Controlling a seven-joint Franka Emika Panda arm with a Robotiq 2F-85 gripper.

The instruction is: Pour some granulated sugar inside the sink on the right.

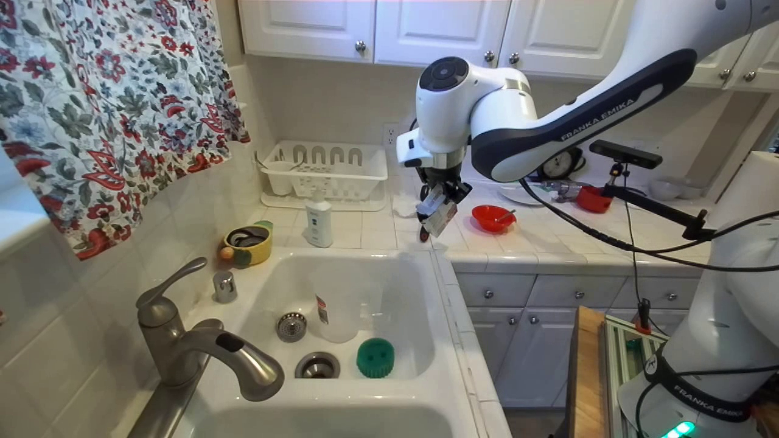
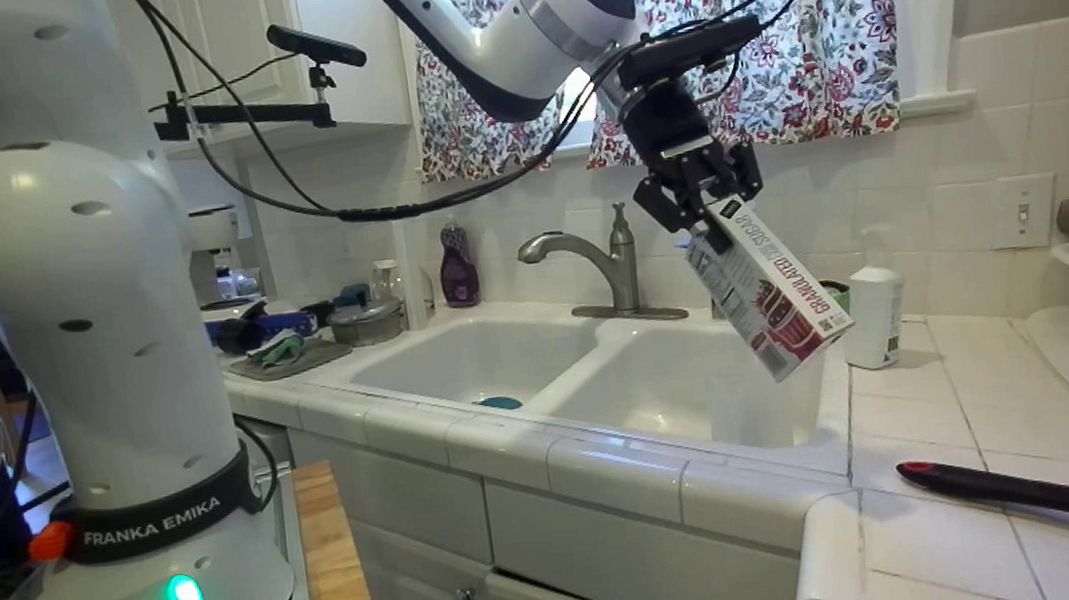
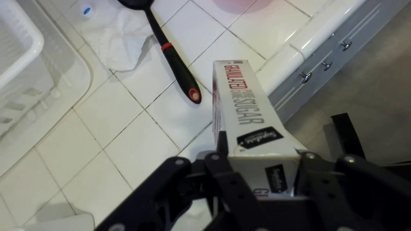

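Gripper pinching granulated sugar carton near its upper end. Carton tilted, between one and two o'clock from right-hand basin in an exterior view. Risks: tipping before reaching the basin, likely spill on tiled countertop; over-tight squeeze, crushed carton.

The arm reaches out, wrist bent down; the tool hangs tilted, fingers clamped in a grip.

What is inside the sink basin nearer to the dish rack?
This sink basin holds a metal strainer, a translucent container and a green object. What the green object covers cannot be seen.
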